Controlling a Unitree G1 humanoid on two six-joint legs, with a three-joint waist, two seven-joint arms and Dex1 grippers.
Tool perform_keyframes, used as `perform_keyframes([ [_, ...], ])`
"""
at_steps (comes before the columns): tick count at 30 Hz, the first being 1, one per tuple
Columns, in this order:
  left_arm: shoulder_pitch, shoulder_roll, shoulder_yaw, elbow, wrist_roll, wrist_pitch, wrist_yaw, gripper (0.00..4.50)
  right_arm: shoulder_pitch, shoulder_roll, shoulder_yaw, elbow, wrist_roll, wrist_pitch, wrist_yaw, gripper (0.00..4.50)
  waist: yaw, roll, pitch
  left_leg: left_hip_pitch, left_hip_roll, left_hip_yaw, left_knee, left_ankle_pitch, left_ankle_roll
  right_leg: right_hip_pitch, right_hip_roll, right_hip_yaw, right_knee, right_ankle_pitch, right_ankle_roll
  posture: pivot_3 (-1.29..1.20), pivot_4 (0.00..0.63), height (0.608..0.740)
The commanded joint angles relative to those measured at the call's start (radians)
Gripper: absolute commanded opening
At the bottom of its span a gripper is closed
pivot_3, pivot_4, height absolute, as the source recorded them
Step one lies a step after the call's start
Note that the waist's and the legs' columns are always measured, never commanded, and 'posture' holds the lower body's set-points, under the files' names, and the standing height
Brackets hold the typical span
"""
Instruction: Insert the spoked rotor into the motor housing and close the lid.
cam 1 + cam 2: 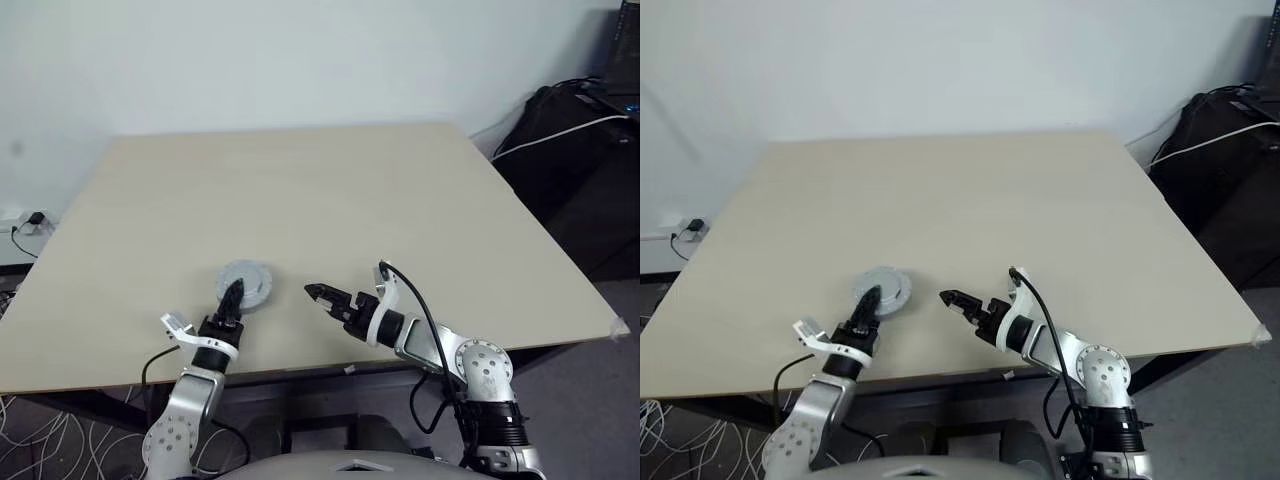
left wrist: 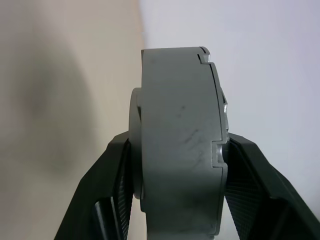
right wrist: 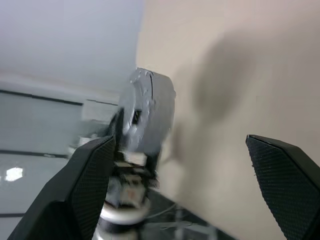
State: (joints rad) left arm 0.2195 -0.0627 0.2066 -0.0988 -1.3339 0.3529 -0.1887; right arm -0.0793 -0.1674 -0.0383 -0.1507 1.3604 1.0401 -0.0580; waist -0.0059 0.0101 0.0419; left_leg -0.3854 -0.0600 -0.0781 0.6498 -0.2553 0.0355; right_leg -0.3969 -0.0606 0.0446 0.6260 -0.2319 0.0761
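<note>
Motor assembly between left fingers [image 2: 107, 200]

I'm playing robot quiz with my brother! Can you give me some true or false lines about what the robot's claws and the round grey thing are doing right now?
1. The left claw is holding the round grey motor assembly. True.
2. The right claw is squeezing the assembly too. False: its fingers are spread wide with nothing between them, and it sits apart from the assembly, off to one side.
3. The assembly is gripped across its flat faces, one black finger on each side. True.
4. The assembly lies at the far edge of the table. False: it is held over the near edge, close to the robot.
5. A loose spoked wheel sits on the table beside the claws. False: no loose wheel can be seen there.
</note>
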Motion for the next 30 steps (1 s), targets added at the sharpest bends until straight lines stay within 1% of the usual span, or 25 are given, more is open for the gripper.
perform_keyframes([
  [1,-0.114,-0.126,0.051,-0.008,0.013,-0.117,0.026,2.14,0.001,-0.022,0.031,-0.062,-0.083,-0.022,0.081,4.5,0.001,-0.001,-0.001,0.0,0.0,0.0,0.001,0.0,0.0,0.0,0.0,0.0,0.0,0.001,0.0,0.0,0.0,0.74],
  [3,-0.152,-0.127,0.069,0.023,0.02,-0.15,0.042,2.14,0.004,-0.027,0.038,-0.064,-0.113,-0.024,0.103,4.5,0.001,-0.004,-0.002,0.0,0.0,0.001,0.001,0.0,0.0,0.001,0.0,0.001,-0.001,0.004,-0.003,0.0,0.0,0.74],
  [8,-0.237,-0.138,0.112,0.109,0.027,-0.22,0.118,2.14,0.008,-0.016,0.034,-0.063,-0.162,-0.025,0.134,4.5,-0.001,-0.006,-0.004,0.002,-0.001,0.002,0.001,-0.001,0.001,0.004,0.0,0.002,-0.001,0.004,-0.002,0.0,0.0,0.74],
  [12,-0.279,-0.132,0.134,0.166,0.031,-0.25,0.146,2.14,0.011,-0.006,0.027,-0.065,-0.188,-0.023,0.146,4.5,-0.001,-0.01,-0.004,0.002,-0.001,0.002,0.001,0.0,0.001,0.004,0.001,0.002,0.0,0.004,-0.002,0.0,0.0,0.74],
  [20,-0.369,-0.082,0.186,0.295,0.046,-0.259,0.132,2.14,0.015,0.004,0.022,-0.071,-0.233,-0.023,0.174,4.5,0.002,-0.013,-0.005,0.002,-0.001,0.002,0.002,0.0,0.001,0.004,0.001,0.003,0.0,0.005,-0.001,0.0,0.0,0.74],
  [25,-0.485,-0.033,0.231,0.447,0.078,-0.248,0.107,2.14,0.015,0.014,0.02,-0.069,-0.255,-0.02,0.189,4.5,0.007,-0.015,-0.005,0.003,-0.001,0.002,0.004,0.0,0.002,0.004,0.002,0.002,0.0,0.006,-0.001,0.0,0.0,0.74],
  [30,-0.56,-0.028,0.281,0.547,0.126,-0.253,0.095,2.14,0.024,0.023,0.012,-0.076,-0.266,-0.021,0.194,4.5,0.006,-0.016,-0.005,0.003,-0.002,0.002,0.005,0.0,0.002,0.005,0.002,0.003,0.0,0.006,0.001,0.0,0.0,0.74],
])
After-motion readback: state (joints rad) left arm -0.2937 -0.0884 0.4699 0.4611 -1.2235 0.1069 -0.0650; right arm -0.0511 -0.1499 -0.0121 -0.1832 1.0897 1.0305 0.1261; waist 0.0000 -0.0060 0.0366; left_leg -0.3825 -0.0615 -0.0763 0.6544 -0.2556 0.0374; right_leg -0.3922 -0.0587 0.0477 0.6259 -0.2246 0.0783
